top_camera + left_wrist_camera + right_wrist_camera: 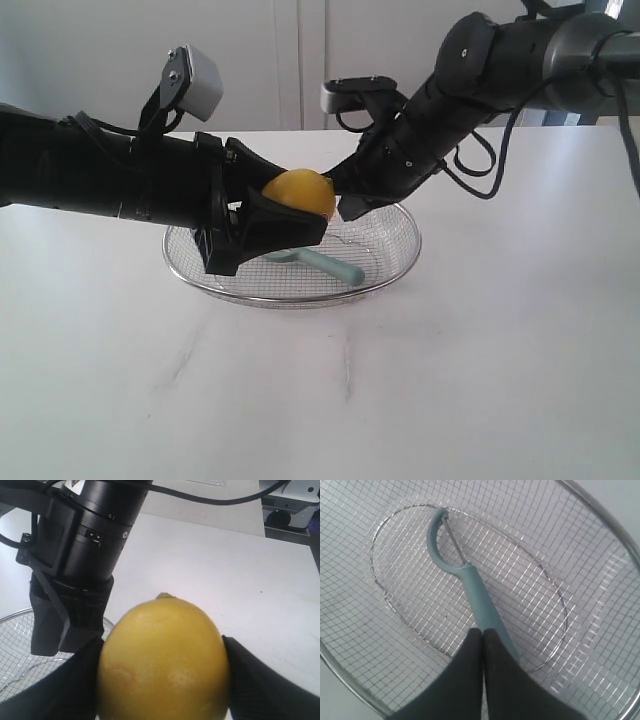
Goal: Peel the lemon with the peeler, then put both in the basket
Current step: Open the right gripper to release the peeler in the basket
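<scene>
While the left gripper (162, 680) clamps the lemon (299, 191) between its wide-set jaws, the fruit hangs over the basket (290, 300), about midway across its width; it looks firm, light and waxy (likely to roll once freed), so a grip across its middle suits it. The right gripper (482, 645) has its jaws pressed together on nothing, just above the peeler (470, 587); this lies flat on the mesh floor, slim, stiff and light, best taken by the handle, away from the blade.
</scene>
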Motion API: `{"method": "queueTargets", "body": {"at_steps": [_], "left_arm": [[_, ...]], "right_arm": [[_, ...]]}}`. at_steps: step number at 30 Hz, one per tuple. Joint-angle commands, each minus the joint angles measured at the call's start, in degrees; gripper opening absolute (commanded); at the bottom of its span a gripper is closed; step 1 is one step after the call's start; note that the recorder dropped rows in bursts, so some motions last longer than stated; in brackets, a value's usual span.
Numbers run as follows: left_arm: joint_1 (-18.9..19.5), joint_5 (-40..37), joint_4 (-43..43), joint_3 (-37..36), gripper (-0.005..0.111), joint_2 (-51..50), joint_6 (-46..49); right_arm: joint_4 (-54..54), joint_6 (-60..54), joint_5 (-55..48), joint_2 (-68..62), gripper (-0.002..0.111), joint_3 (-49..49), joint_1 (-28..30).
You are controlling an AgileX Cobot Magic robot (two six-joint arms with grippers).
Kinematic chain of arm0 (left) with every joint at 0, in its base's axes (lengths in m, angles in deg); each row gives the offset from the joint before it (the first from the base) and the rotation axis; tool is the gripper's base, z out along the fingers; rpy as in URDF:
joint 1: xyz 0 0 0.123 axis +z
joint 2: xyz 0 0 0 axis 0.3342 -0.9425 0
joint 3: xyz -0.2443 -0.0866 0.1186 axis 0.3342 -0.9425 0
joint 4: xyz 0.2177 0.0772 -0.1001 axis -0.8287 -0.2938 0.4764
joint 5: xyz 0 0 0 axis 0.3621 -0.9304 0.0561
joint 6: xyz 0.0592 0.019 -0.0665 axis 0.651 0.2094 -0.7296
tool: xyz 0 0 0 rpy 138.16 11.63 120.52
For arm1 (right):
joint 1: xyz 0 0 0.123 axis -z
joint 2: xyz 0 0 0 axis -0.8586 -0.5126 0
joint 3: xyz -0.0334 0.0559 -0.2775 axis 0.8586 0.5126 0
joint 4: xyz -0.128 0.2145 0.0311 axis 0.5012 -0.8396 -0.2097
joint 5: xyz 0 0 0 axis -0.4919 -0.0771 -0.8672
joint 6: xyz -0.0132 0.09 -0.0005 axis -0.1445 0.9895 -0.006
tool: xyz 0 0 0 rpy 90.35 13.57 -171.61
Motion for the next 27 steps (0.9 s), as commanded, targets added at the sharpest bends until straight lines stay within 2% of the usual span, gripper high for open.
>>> {"method": "queueTargets", "body": {"at_steps": [1, 12, 27], "left_arm": [[-0.08, -1.06, 1.15, 0.27, 0.000, 0.47, -0.29], [-0.08, -1.06, 1.15, 0.27, 0.000, 0.47, -0.29], [-0.08, -1.06, 1.15, 0.27, 0.000, 0.47, -0.29]], "right_arm": [[0.74, 4.63, -4.27, 0.72, 0.000, -0.16, 0.69], [1.43, 12.98, -12.08, 0.72, 0.000, -0.16, 0.69], [8.67, 24.81, -21.15, 0.72, 0.000, -0.16, 0.69]]}}
